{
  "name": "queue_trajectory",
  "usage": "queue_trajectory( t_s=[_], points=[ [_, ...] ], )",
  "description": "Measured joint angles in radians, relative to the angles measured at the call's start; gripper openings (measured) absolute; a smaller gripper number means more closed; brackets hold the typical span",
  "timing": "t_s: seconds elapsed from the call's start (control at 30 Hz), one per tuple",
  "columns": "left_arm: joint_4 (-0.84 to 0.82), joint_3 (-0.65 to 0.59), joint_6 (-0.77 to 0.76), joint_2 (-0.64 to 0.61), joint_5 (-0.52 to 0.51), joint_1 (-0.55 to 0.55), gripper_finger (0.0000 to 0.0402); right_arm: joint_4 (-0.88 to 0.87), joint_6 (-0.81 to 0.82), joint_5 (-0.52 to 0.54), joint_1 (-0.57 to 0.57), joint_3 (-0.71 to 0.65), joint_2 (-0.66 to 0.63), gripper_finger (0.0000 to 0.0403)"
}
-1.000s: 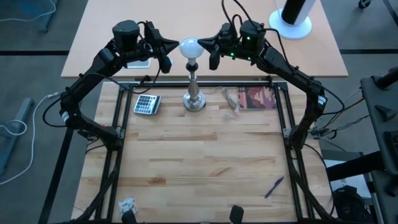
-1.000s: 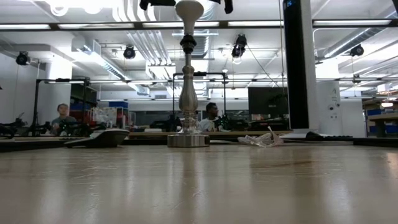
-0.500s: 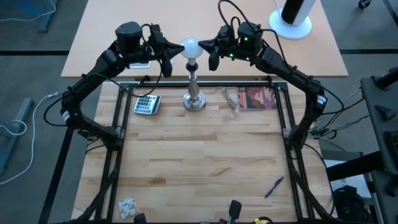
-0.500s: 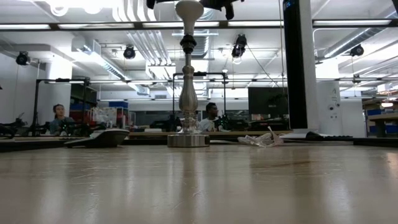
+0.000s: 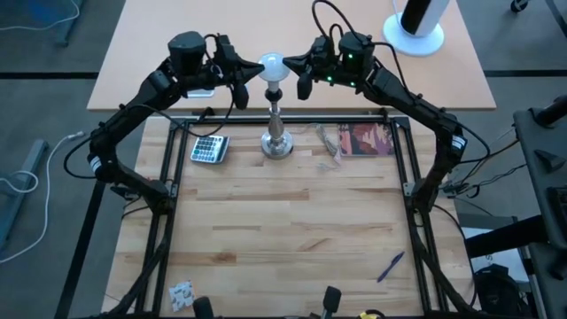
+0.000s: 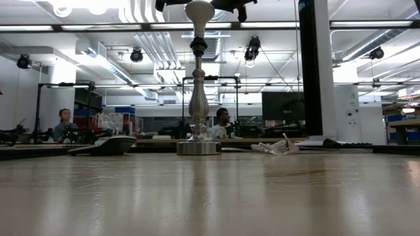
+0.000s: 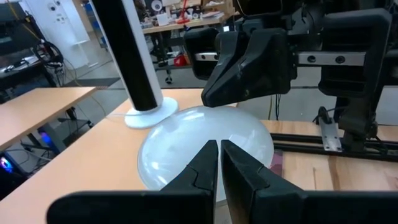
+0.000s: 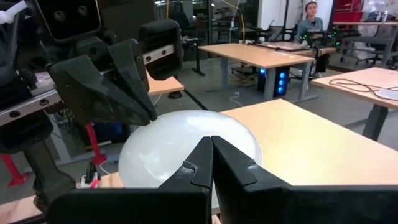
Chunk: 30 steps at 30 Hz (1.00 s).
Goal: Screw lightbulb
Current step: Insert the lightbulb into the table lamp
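From above, the small white frosted pear-shaped lightbulb [image 5: 272,66] sits on top of the slim silver lamp stand [image 5: 277,133], which rises from a round base at the far edge of the pale wooden table [image 5: 292,230]. The left gripper [image 5: 252,76] and the right gripper [image 5: 291,64] flank the bulb on either side, both clenched with nothing between the fingers. A grey calculator [image 5: 209,148] lies just beside the stand's base.

From table height, the bulb [image 6: 199,12] stands upright in the black socket, the stand [image 6: 198,98] straight, and the dark grippers show only at the top edge.

Past the left arm's own fingers, closed together, the bulb's white dome [image 7: 205,146] lies just ahead, with the right gripper's [image 7: 214,96] tips at its far side.

Past the right arm's shut fingers, the bulb [image 8: 186,152] is equally close, the left gripper [image 8: 146,115] behind it.

To turn the bulb well, I judge that the two closed tips should press evenly from opposite sides, stay level and keep the stand from tipping.
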Motion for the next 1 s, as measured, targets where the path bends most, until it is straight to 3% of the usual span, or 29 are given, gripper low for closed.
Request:
queue_trajectory(
  t_s=[1.0],
  points=[
    [0.013, -0.003, -0.014, -0.002, -0.037, 0.015, 0.0008, 0.000, 0.048, -0.014, 0.013, -0.001, 0.001, 0.0000]
  ],
)
